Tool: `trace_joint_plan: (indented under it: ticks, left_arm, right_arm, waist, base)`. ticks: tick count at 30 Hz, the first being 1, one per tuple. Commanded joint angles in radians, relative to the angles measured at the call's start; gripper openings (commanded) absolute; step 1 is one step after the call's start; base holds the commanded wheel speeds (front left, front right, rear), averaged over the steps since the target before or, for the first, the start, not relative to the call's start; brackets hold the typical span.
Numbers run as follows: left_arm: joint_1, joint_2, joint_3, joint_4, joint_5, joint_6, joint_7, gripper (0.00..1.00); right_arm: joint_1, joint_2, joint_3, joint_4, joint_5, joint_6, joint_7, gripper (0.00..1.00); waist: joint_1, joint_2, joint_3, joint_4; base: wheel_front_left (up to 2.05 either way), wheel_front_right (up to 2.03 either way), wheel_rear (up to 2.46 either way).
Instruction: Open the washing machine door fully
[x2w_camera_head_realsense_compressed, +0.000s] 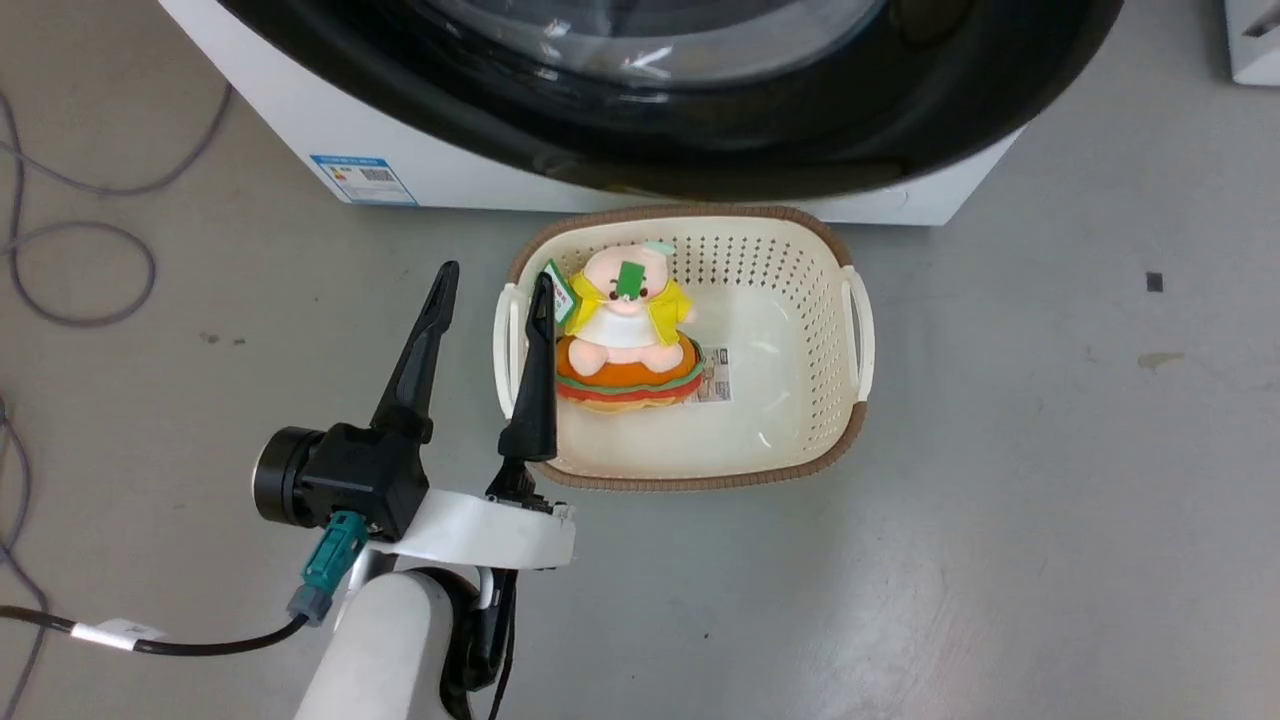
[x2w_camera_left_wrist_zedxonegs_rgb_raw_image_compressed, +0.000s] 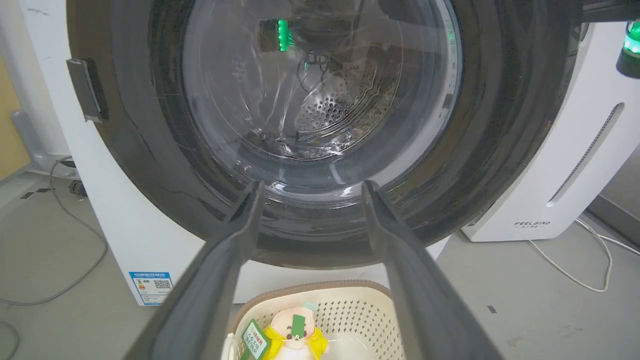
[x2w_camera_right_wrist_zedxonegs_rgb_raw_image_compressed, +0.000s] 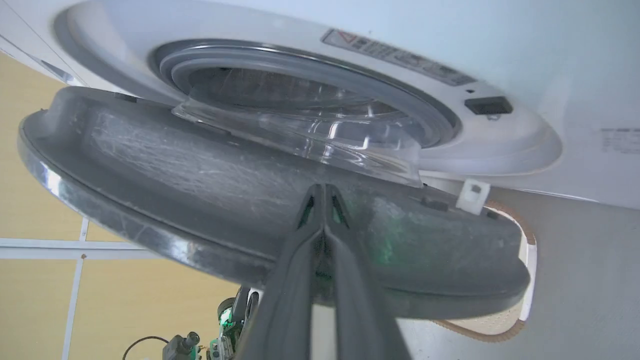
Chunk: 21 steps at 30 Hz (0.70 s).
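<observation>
1. Although the washing machine door (x2w_camera_right_wrist_zedxonegs_rgb_raw_image_compressed: 200, 170) stands ajar, it is far from fully open. From the right wrist view, a wedge of gap shows between it and the washing machine's (x2w_camera_right_wrist_zedxonegs_rgb_raw_image_compressed: 500, 50) white front. The glass bowl at the door's centre reaches toward the mouth of the drum.
2. The right gripper (x2w_camera_right_wrist_zedxonegs_rgb_raw_image_compressed: 324, 189) has its two fingers pressed together and holds nothing. Its tips are up against the door's grey inner face, but I cannot tell whether they actually touch it.
3. The left gripper (x2w_camera_head_realsense_compressed: 496, 272) hangs low in front of the machine, fingers spread and empty, apart from the door. One finger lies over the rim of the basket (x2w_camera_head_realsense_compressed: 860, 330), where a plush toy (x2w_camera_head_realsense_compressed: 625, 320) sits.
4. To my eye, the step in hand is swinging the door wider by pushing it from behind. The next move calls for an outward sweep along the door's arc. The tips should stay on the inner face so that they do not slide off the rim.
5. The door is a round disc, so it has no long axis to speak of.
   - It stands upright on edge, at an angle to the machine's front.
   - Its glossy outer face is turned toward the basket and the left gripper.
   - The edge carrying the white catch hook (x2w_camera_right_wrist_zedxonegs_rgb_raw_image_compressed: 472, 192) stands away from its slot.
</observation>
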Motion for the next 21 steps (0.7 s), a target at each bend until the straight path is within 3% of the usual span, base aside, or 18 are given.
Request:
trace_joint_plan:
  ticks: [1,21]
  left_arm:
    - [-0.004,0.002,0.002,0.004,-0.002,0.005,-0.005,1.00]
    - [0.075,0.002,0.012,0.052,-0.001,0.001,-0.005,1.00]
  right_arm:
    - [0.029,0.006,0.004,-0.010,0.007,0.001,0.012,0.00]
    - [0.269,0.014,0.031,-0.140,0.074,0.001,0.129,0.00]
  waist:
    - [0.0000,-0.0001,-0.011,-0.001]
    - [0.0000,-0.0001,-0.171,-0.020]
  base:
    - [0.00,0.00,0.00]
    - [0.00,0.00,0.00]
